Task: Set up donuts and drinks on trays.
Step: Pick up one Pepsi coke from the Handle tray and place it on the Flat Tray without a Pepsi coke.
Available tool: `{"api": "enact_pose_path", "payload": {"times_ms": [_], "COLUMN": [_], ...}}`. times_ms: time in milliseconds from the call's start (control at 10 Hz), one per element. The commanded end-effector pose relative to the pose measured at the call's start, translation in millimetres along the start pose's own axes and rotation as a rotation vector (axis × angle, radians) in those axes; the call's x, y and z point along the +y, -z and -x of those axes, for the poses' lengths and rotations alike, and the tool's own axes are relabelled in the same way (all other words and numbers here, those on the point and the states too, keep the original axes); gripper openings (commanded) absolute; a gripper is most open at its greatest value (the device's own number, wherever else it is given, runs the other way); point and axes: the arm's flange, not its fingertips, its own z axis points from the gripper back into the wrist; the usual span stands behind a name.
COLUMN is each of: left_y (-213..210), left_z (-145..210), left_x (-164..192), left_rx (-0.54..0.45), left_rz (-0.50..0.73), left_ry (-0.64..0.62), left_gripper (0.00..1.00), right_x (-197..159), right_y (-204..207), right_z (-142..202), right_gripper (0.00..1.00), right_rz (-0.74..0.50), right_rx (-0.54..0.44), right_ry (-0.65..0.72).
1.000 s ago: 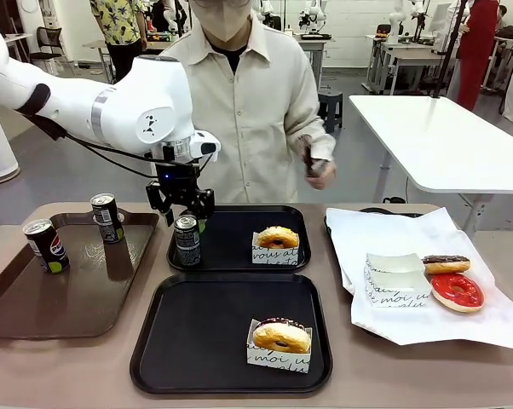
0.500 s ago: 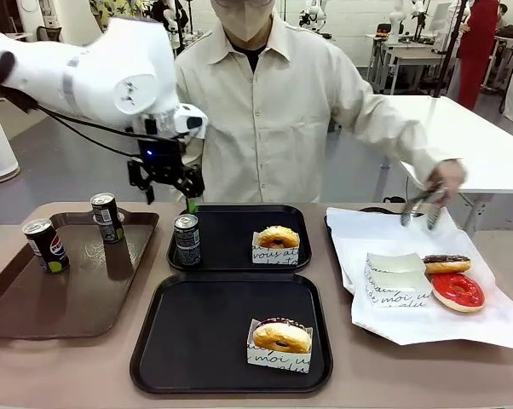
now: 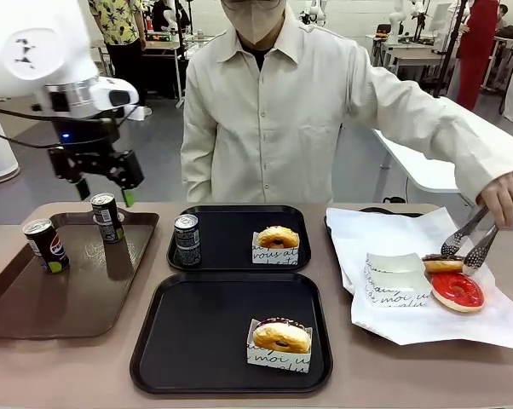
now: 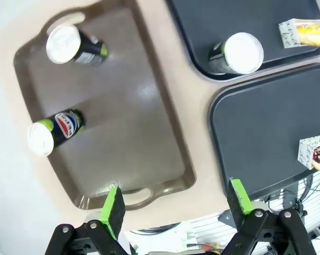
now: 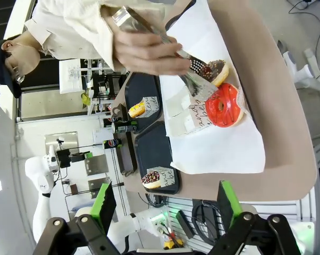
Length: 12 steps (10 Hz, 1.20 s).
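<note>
Your left pincer (image 3: 105,186) hangs spread and empty above the far end of the brown tray (image 3: 60,290). One can (image 3: 107,217) stands just below it, and a second can (image 3: 46,244) sits lower and to its left on that tray. To its right, a third can (image 3: 187,239) stands in the far black tray (image 3: 231,230) beside a sleeved donut (image 3: 277,239). The near black tray (image 3: 197,332) holds another sleeved donut (image 3: 281,336). Your right pincer (image 5: 166,202) is spread too, gripping nothing. Beyond it, over the white paper (image 5: 218,149) on the bench (image 3: 367,375), the person's hand (image 5: 144,50) holds tongs (image 5: 196,84) at a chocolate donut (image 5: 219,70) next to the red-glazed donut (image 5: 224,105).
</note>
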Motion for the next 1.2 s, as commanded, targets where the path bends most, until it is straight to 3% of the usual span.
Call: {"api": "enact_pose_path", "payload": {"times_ms": [0,100,400,500,700,900,1100], "left_y": [7,0,2,4,15,28,38], "left_z": [13,0,6,-41,-20,-58,-46], "left_x": [11,0,7,41,90,124,159], "left_rx": [-0.026,0.000,0.001,0.003,0.028,0.062,0.110], "left_rz": [-0.034,0.000,-0.008,-0.017,0.056,0.010,0.043], "left_ry": [-0.051,0.000,-0.015,-0.056,-0.144,-0.097,-0.124], "left_gripper": [1.00,1.00,1.00,1.00,1.00,1.00,1.00], "right_x": [-1,-1,-1,-1,-1,-1,-1], "right_y": [1,1,1,1,1,1,1], "right_z": [-1,-1,-1,-1,-1,-1,-1], "right_gripper": [1.00,1.00,1.00,1.00,1.00,1.00,1.00], "right_rz": [-0.015,-0.015,-0.015,-0.015,-0.015,-0.015,-0.015], "right_rx": [-0.002,-0.002,-0.002,-0.002,-0.002,-0.002,-0.002], "right_ry": [-0.011,-0.011,-0.011,-0.011,-0.011,-0.011,-0.011]}}
